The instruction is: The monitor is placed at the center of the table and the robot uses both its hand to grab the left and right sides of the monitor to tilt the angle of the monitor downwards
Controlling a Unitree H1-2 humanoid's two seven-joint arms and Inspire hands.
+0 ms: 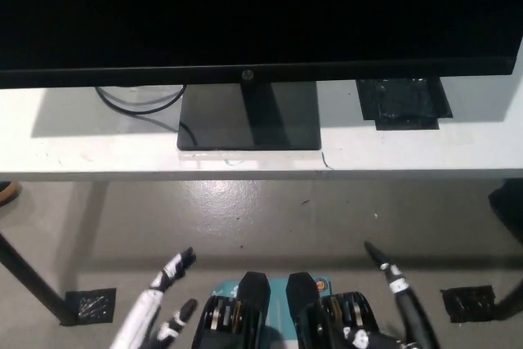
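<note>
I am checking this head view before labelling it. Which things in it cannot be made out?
- Wide black flat monitor: top and left side cut off by the picture edges.
- White left robot hand: only partly in frame at the bottom.
- Black right robot hand: mostly cut off at the bottom.
- Thin black cable: its ends are hidden behind the monitor.
- White table: its far edge is hidden by the monitor.

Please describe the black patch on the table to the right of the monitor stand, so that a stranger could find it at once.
Start at the big dark monitor filling the top of the picture, on the white table. Follow its lower edge to the right, past the flat square monitor stand. There a black patch lies flat on the tabletop, partly under the screen. Unlike the smooth stand, it looks wrinkled and shiny, like tape.
</note>
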